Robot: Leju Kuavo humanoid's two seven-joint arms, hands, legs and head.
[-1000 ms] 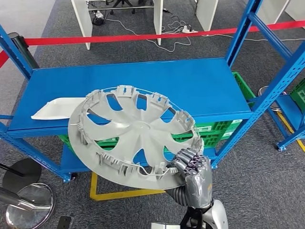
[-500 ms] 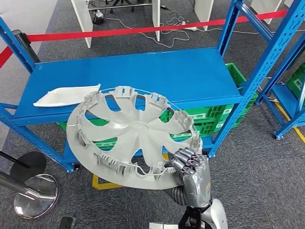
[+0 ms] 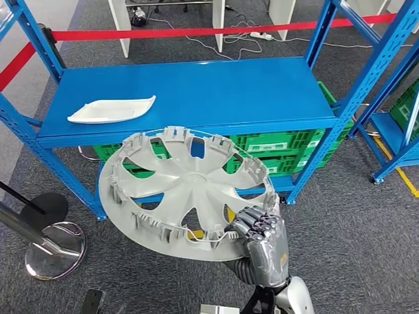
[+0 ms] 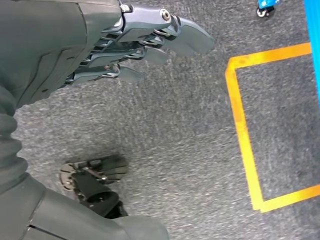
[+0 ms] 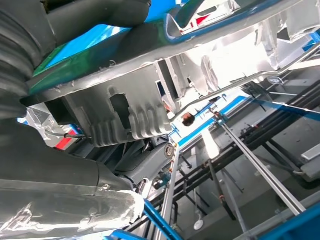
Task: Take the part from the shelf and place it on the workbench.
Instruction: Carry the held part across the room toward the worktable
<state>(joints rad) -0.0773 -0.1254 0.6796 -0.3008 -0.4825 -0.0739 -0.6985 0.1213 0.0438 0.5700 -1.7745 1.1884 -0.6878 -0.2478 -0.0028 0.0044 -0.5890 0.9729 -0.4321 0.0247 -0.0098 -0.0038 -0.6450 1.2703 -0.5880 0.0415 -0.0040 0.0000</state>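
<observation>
The part is a large grey wheel cover, held flat in the air in front of the blue shelf, clear of its board. My right hand grips its near right rim, fingers curled over the edge. The right wrist view looks along the cover's ribbed underside from close up. My left hand hangs low over grey carpet, its fingers stretched out and holding nothing.
A white flat part lies on the shelf's left end. Green crates fill the lower shelf. Red barrier tape runs behind. A round metal stand base sits on the floor at left, and yellow floor tape marks the carpet.
The whole view has shifted: the shelf now lies farther away and more to the right. The wheel cover stays in my right hand, now off the shelf's front edge.
</observation>
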